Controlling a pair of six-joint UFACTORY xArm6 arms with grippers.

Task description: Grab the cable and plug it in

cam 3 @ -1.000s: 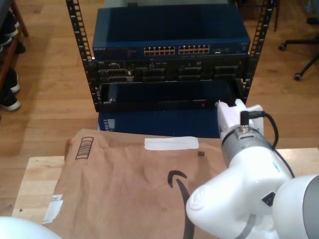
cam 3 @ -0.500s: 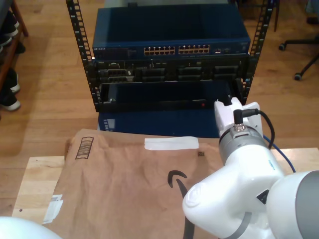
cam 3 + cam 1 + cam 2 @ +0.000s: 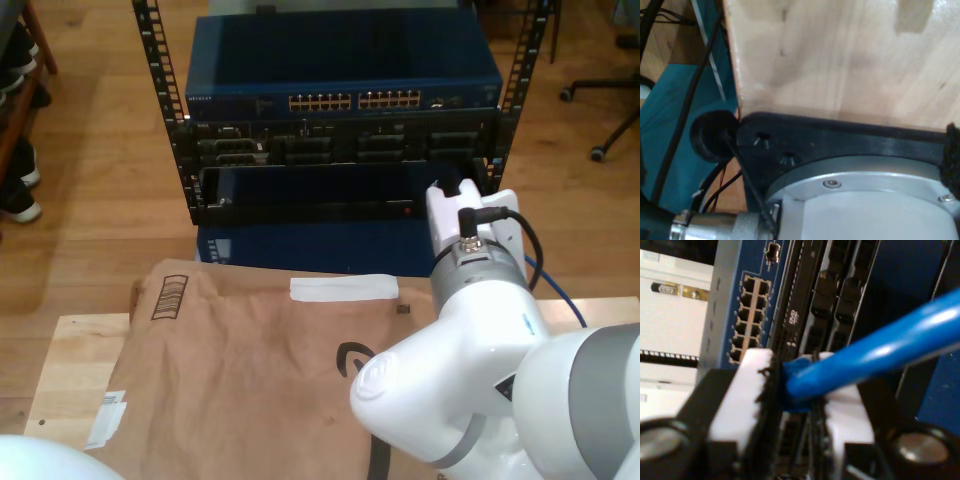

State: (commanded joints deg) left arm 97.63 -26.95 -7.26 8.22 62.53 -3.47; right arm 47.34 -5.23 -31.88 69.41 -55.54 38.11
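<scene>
The blue cable point(image 3: 875, 352) runs slantwise out of my second gripper point(image 3: 792, 385), which is shut on it close to its end; the plug itself is hidden between the white fingers point(image 3: 750, 390). Beyond the jaws stands the blue network switch with its rows of ports point(image 3: 747, 320). In the exterior view the second arm's white wrist point(image 3: 470, 235) reaches toward the rack from the exterior view's right. A thin stretch of the cable point(image 3: 560, 297) trails behind it. The switch's port row point(image 3: 355, 100) sits higher up in the rack. The first wrist view looks at a wooden tabletop point(image 3: 840, 55) and a black mount point(image 3: 805, 145).
A brown paper envelope point(image 3: 250, 370) covers most of the wooden table point(image 3: 70, 370). The black rack frame point(image 3: 160, 90) holds several units below the switch. An office chair base point(image 3: 600, 120) stands at the exterior view's right, and shoes point(image 3: 20, 190) at its left.
The second arm's wrist has shifted toward the exterior view's left and slightly closer to the rack, carrying the cable with it.
</scene>
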